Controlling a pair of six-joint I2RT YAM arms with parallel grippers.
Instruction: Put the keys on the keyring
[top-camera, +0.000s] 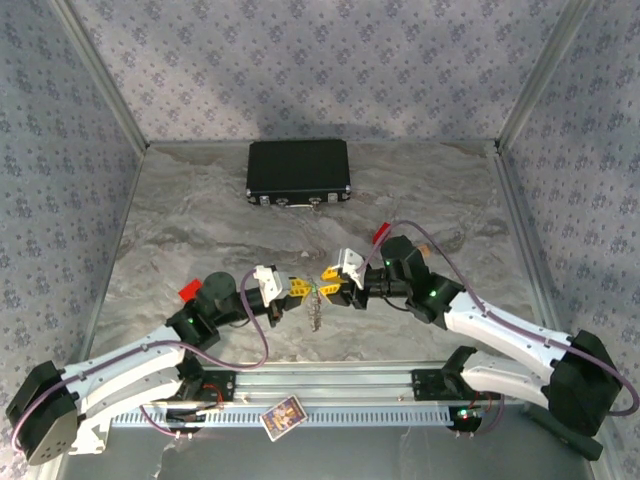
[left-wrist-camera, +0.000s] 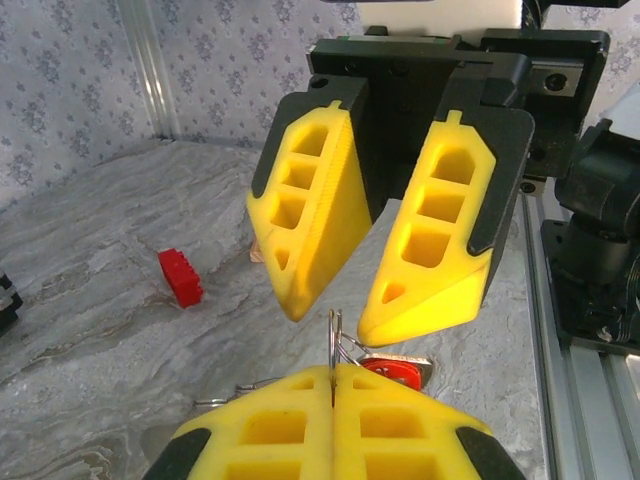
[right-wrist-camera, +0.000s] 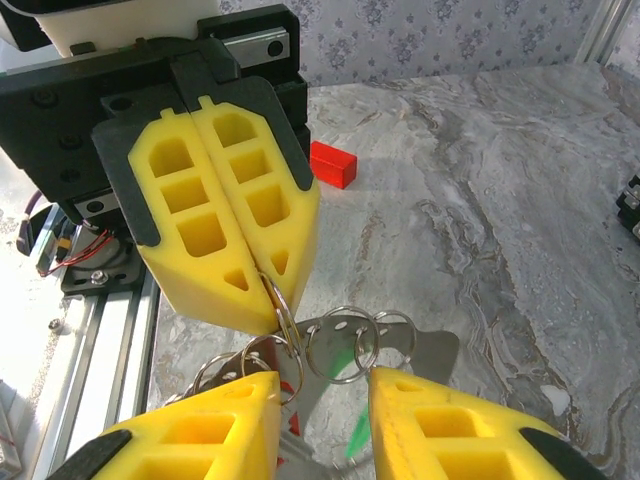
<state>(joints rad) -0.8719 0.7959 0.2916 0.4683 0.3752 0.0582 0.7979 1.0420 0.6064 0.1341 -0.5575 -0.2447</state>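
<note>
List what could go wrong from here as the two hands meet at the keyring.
1. The left hand pinches the keyring only at its fingertips; a tug could pull it free.
2. The right hand is open where several loops hang; closing might catch the wrong one.

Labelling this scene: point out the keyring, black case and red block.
keyring (left-wrist-camera: 332, 335): left wrist view, its edge-on loop.
black case (top-camera: 298, 168): top external view, lid centre.
red block (right-wrist-camera: 333, 165): right wrist view, its middle.
</note>
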